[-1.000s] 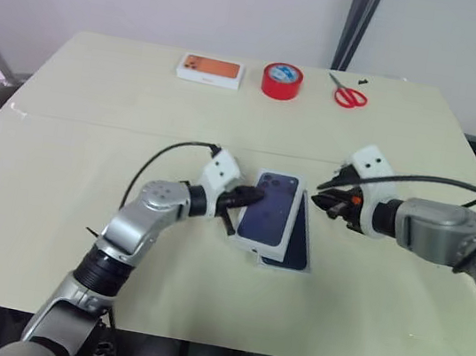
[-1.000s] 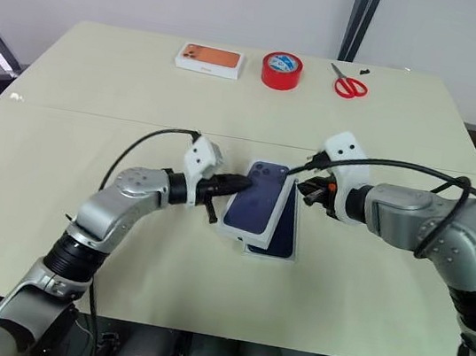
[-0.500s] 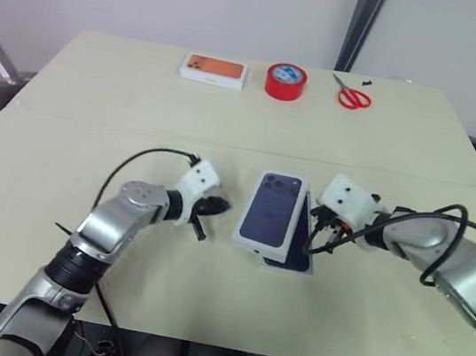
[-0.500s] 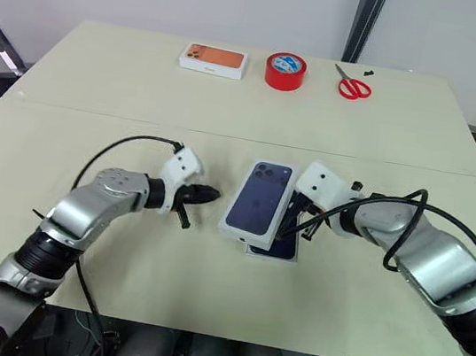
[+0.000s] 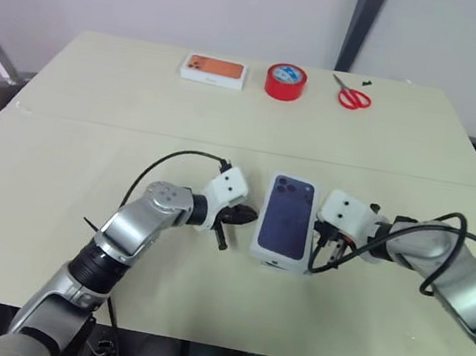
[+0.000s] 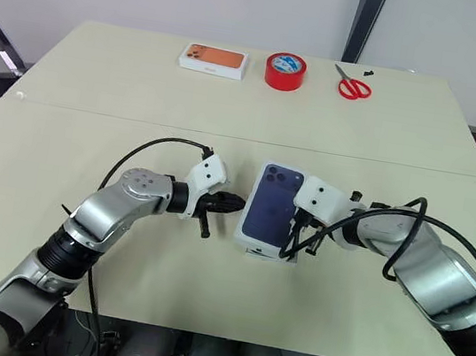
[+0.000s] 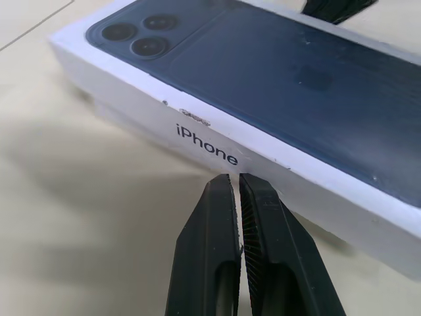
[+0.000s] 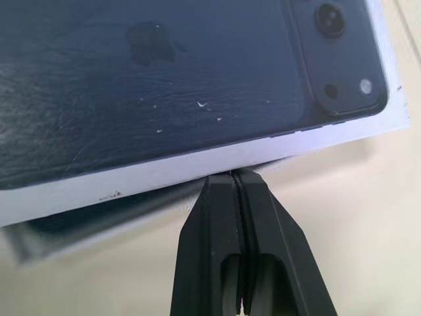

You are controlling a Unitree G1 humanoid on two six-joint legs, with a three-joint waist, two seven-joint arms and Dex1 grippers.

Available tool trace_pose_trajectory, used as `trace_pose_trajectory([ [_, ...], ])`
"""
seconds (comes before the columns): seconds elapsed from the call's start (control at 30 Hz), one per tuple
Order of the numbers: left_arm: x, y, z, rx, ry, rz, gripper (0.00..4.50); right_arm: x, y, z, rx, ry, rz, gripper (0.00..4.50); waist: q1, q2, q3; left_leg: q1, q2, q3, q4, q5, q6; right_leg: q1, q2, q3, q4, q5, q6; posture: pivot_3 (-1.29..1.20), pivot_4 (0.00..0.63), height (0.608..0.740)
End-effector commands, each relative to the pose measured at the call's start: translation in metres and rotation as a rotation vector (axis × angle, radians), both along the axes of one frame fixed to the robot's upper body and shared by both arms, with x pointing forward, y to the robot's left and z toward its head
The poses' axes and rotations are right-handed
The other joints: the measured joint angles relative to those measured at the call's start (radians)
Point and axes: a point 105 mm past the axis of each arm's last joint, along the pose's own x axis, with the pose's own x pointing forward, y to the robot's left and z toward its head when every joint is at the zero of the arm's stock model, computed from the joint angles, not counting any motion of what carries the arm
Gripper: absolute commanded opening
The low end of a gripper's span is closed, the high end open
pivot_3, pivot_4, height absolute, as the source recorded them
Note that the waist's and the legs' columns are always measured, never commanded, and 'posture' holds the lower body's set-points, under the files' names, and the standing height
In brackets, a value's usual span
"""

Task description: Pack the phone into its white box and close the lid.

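The white box (image 5: 286, 228) lies at the table's middle. Its lid, printed with a navy phone picture, sits on top of the base, whose rim (image 8: 39, 247) pokes out a little on one side. Under the lid's edge runs a dark strip (image 8: 72, 220), and I cannot tell whether it is the phone. My left gripper (image 5: 254, 217) is shut, its tips (image 7: 235, 178) just short of the lid's left side wall. My right gripper (image 6: 293, 240) is shut too, with its tips (image 8: 231, 174) against the lid's right lower edge.
Along the far edge of the cream table (image 5: 94, 121) lie a white box with an orange picture (image 5: 213, 70), a red tape roll (image 5: 286, 81) and red scissors (image 5: 351, 96). Black cables loop from both wrists.
The lid has slid right and squared up over the base, covering the dark thing that stuck out beneath it. My left gripper has moved right to the lid's side. My right gripper has sunk to the lid's right edge.
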Motion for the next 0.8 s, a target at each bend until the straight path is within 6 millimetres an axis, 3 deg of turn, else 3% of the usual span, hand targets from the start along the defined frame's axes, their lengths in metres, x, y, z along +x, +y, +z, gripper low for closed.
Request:
trace_pose_trajectory([
  [0.03, -0.017, -0.019, 0.014, -0.040, -0.022, -0.116, 0.25, -0.005, 0.013, 0.011, 0.015, -0.055, 0.083, 0.04, -0.003, 0.000, 0.000, 0.000, 0.000, 0.000, 0.000, 0.000, 0.000, 0.000, 0.000, 0.000, 0.000, 0.000, 0.000, 0.00, 0.150, 0.740],
  [0.8, -0.004, -0.011, 0.006, -0.002, -0.031, -0.037, 0.25, 0.011, 0.010, 0.006, 0.016, -0.099, 0.029, 0.04, -0.002, 0.000, 0.000, 0.001, 0.000, 0.000, 0.000, 0.000, 0.000, 0.000, 0.000, 0.000, 0.001, 0.000, 0.000, 0.00, 0.150, 0.740],
])
